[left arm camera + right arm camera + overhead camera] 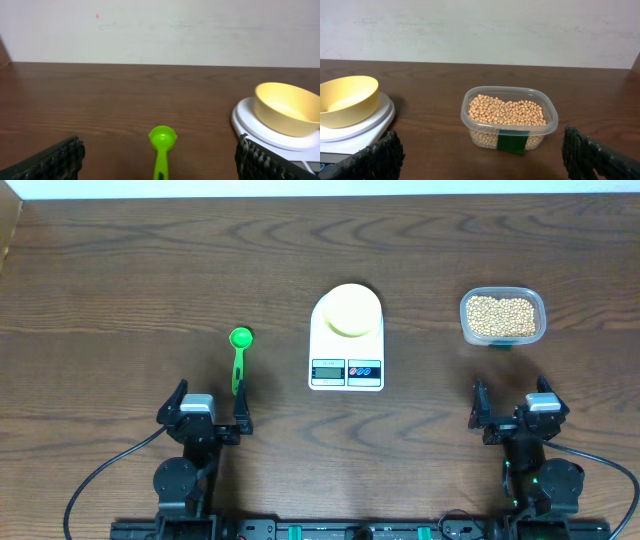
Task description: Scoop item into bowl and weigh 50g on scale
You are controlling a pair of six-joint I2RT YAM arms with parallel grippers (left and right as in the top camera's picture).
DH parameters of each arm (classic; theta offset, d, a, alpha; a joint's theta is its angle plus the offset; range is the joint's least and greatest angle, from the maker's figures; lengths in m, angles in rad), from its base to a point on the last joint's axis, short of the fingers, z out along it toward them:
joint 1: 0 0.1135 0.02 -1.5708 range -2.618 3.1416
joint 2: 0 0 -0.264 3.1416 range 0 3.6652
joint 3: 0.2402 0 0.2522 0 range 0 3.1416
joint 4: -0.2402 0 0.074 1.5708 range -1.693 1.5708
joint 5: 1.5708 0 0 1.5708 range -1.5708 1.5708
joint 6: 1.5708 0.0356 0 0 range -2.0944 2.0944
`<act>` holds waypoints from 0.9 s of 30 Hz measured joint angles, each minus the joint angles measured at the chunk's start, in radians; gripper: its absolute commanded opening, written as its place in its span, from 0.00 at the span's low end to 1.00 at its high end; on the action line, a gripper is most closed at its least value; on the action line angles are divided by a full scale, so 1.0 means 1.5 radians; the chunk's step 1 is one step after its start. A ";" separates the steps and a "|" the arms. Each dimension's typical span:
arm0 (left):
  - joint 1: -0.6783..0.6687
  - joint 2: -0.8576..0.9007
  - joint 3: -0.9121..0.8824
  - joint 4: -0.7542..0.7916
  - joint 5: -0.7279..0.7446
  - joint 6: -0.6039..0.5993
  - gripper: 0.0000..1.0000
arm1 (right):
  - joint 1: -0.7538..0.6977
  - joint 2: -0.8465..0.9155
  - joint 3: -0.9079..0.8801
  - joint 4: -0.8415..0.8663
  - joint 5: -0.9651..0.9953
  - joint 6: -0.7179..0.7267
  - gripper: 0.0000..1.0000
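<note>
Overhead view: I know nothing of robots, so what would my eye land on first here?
The white digital scale sits mid-table with an empty pale yellow bowl on its platform. To its right stands a clear tub full of tan beans, and to its left lies a bright green measuring spoon. The left gripper and right gripper stand open at the near edge, holding nothing.

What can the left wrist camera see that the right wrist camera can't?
Only the left wrist view shows the green spoon lying on the table. Only the right wrist view shows the clear tub full of beans. Both views show the yellow bowl, empty, sitting on the white scale, plus the brown table and the pale wall behind.
</note>
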State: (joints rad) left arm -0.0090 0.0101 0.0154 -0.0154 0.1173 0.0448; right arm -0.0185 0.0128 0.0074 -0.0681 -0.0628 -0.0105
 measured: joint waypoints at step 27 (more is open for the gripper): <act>0.000 0.000 -0.001 0.080 0.048 -0.048 0.98 | 0.000 0.000 0.000 0.000 0.000 0.000 0.99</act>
State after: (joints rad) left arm -0.0090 0.0101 0.0147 0.1047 0.1890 -0.0273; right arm -0.0185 0.0128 0.0074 -0.0681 -0.0628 -0.0105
